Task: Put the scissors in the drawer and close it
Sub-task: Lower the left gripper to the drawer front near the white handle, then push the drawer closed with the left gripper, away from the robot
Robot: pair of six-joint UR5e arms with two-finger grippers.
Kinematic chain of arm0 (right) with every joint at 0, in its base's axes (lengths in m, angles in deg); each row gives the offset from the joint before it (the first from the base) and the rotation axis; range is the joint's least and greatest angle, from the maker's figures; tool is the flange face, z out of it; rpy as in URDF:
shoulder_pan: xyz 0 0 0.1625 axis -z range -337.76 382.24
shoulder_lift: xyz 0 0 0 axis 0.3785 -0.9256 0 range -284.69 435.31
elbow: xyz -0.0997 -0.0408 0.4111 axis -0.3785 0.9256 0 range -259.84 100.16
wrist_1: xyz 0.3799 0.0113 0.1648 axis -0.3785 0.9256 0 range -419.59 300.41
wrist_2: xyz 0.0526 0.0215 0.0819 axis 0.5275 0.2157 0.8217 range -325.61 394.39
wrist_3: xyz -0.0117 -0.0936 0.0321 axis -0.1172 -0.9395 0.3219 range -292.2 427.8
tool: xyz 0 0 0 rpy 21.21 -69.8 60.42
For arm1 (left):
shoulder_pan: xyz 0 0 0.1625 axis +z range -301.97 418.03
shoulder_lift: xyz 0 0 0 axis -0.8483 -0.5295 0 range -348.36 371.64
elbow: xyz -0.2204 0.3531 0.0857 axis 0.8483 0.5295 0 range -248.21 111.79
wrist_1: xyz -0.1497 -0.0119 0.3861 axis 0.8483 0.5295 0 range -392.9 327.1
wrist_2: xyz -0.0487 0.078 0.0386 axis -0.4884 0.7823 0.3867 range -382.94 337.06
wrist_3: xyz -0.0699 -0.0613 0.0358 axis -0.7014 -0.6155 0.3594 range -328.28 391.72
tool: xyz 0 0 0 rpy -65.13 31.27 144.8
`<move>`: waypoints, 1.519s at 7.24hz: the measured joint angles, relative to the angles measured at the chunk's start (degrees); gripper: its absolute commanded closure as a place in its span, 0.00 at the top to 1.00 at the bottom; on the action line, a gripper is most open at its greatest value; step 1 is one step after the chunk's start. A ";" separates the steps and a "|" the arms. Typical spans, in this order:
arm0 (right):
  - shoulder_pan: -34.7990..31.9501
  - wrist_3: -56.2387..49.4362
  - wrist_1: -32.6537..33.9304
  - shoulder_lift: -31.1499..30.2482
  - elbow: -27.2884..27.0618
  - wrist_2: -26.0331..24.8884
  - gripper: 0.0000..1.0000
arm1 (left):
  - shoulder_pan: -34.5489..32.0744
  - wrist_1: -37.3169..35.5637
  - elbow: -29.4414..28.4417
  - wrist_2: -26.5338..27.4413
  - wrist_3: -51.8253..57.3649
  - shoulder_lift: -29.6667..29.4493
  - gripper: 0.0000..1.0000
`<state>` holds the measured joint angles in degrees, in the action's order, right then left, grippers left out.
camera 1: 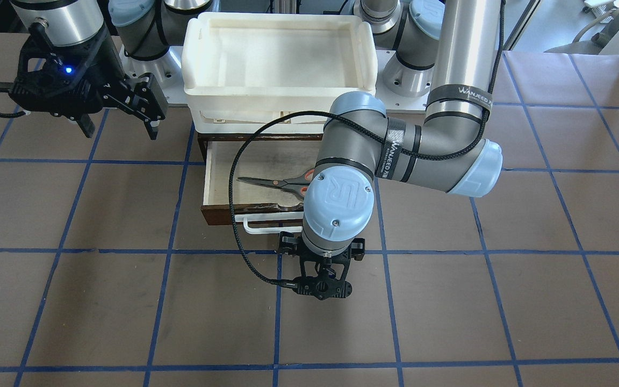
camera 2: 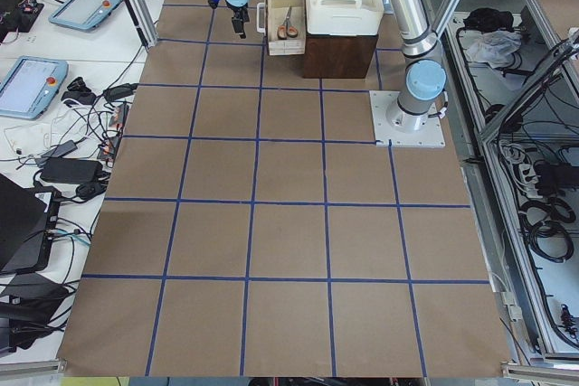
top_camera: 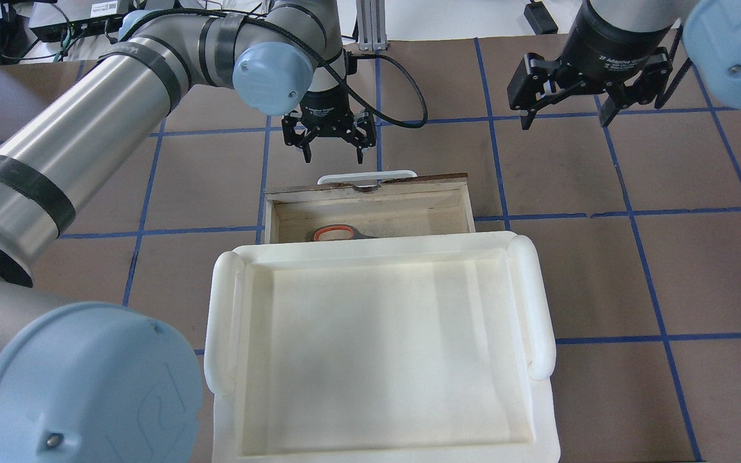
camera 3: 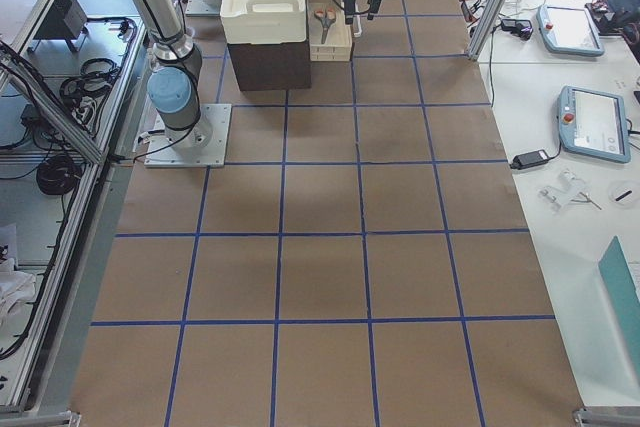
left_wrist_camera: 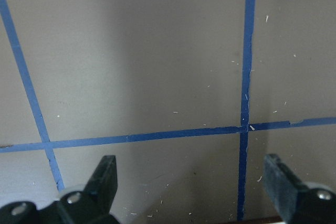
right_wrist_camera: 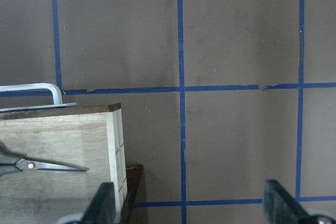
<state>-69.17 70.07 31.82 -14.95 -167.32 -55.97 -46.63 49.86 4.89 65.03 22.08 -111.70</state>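
The dark brown drawer stands pulled open, and its pale inside shows in the overhead view. The scissors lie flat inside it. Only their orange-lined handle shows from overhead, and the blades show in the right wrist view. The white bar handle is on the drawer's front. My left gripper is open and empty, hanging over the table just beyond that handle. Its wrist view shows only its fingers and bare table. My right gripper is open and empty, off to the drawer's side.
A large white plastic tray sits on top of the dark cabinet, just behind the open drawer. The brown table is marked with a blue tape grid. The left arm's elbow hangs over the drawer's side.
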 measured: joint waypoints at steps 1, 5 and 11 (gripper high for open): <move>0.00 0.01 0.00 0.00 -0.06 0.01 1.00 | -0.39 1.11 0.17 0.01 -0.02 0.05 1.00; 0.00 -0.08 0.06 0.06 -0.15 0.08 1.00 | -0.30 3.57 1.15 -1.10 -0.03 1.95 1.00; 0.00 -0.07 0.09 0.08 -0.15 0.10 1.00 | -0.56 7.77 3.68 -1.25 -0.36 4.13 1.00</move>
<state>-69.17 69.99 31.91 -14.86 -167.47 -55.87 -47.18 57.63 8.57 63.78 21.72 -107.58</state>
